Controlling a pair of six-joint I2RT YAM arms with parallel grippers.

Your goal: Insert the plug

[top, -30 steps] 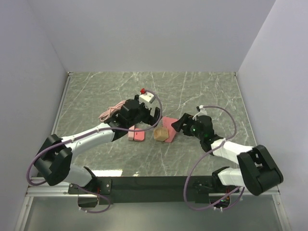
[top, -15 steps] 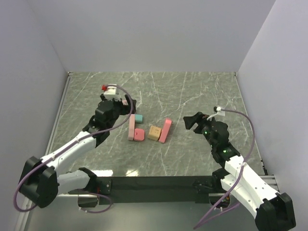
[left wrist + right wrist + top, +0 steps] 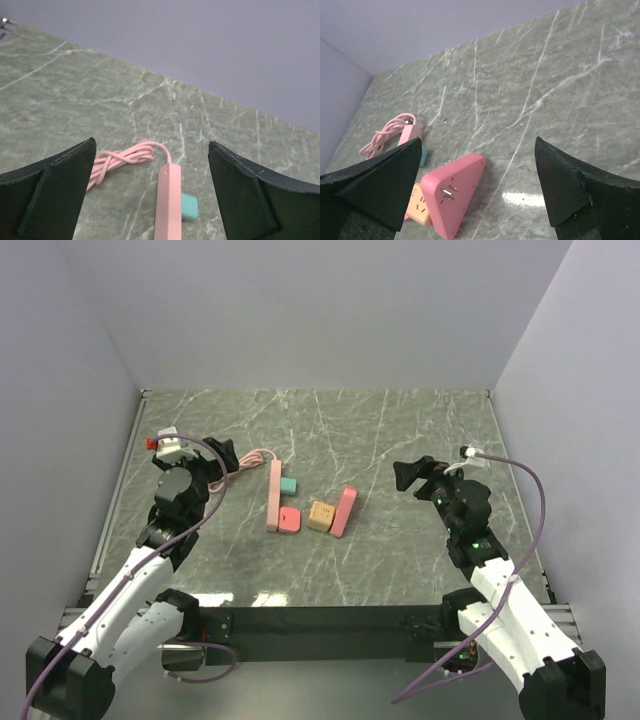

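A pink power strip [image 3: 274,495] lies lengthwise at the table's middle, with its coiled pink cable [image 3: 235,462] behind it to the left and a teal block [image 3: 288,484] against its right side. To the right stand a small red-pink piece [image 3: 289,520], an orange socket cube [image 3: 320,515] and a red-pink plug body [image 3: 343,511]. The right wrist view shows that plug [image 3: 451,189] with two metal prongs facing me, beside the orange cube [image 3: 417,205]. My left gripper [image 3: 215,468] is open, left of the cable. My right gripper [image 3: 408,478] is open, right of the plug. Neither touches anything.
Grey walls enclose the marble table [image 3: 400,430] on three sides. In the left wrist view the strip [image 3: 169,200], teal block [image 3: 188,206] and cable [image 3: 120,160] lie ahead between my fingers. The black base rail [image 3: 320,622] runs along the near edge.
Both arms have pulled back from the cluster, the left one to the left, the right one to the right. The right gripper's jaws have spread wider. The pieces now sit uncovered on the table.
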